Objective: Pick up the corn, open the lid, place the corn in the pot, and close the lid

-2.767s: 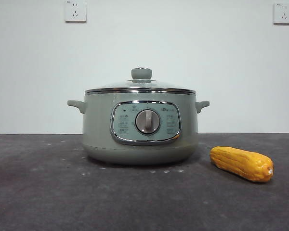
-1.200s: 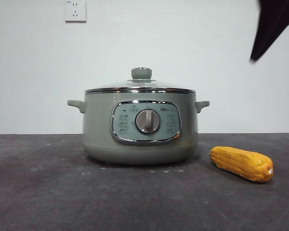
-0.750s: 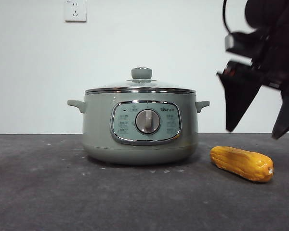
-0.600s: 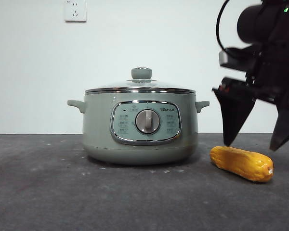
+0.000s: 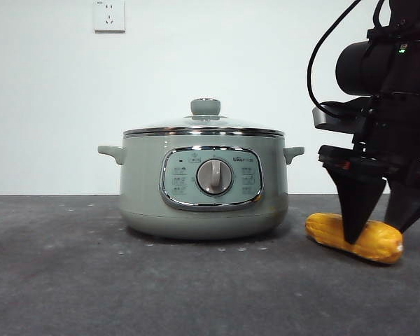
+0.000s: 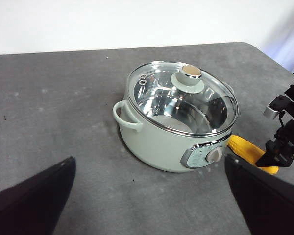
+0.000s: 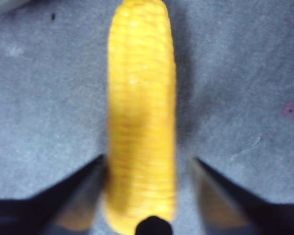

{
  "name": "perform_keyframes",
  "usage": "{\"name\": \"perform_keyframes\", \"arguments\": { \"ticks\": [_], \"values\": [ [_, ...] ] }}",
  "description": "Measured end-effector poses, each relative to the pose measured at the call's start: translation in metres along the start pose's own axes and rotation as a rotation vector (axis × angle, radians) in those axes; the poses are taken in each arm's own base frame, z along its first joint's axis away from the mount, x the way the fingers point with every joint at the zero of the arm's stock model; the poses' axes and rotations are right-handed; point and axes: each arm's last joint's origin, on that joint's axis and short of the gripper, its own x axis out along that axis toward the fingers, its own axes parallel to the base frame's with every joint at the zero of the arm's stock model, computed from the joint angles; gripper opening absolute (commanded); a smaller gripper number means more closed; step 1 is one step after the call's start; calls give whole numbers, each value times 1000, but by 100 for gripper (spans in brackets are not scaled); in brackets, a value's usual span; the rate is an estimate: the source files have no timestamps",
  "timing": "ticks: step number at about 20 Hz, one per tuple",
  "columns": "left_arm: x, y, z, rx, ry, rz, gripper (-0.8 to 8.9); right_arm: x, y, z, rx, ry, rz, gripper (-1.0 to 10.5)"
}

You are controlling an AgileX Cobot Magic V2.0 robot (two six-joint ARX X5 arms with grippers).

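We find the right gripper (image 5: 376, 234) spread wide astride the corn (image 7: 141, 117) — stiff, light, likely slick — best clamped mid-length. Left gripper (image 6: 147, 196) waits, even wider.

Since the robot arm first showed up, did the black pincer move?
Yes. The right pincer came down from the top corner, past the pot's side handle, and now straddles the corn on the table, jaws open.
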Motion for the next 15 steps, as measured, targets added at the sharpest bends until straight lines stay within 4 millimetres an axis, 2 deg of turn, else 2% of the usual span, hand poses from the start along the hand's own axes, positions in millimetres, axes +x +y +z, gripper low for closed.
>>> {"name": "perform_keyframes", "arguments": {
  "ticks": [7, 9, 11, 15],
  "values": [
    [6, 3, 1, -10, 23, 1, 629, -1, 1, 0, 0, 2, 34, -16],
    [6, 3, 1, -11, 24, 0, 629, -7, 2, -2, -1, -9, 33, -16],
    [8, 3, 1, -13, 29, 1, 629, -26, 4, -4, -5, -51, 31, -16],
    [14, 6, 2, -22, 51, -2, 629, -79, 11, -19, -22, -178, 25, -16]
  ]
}}
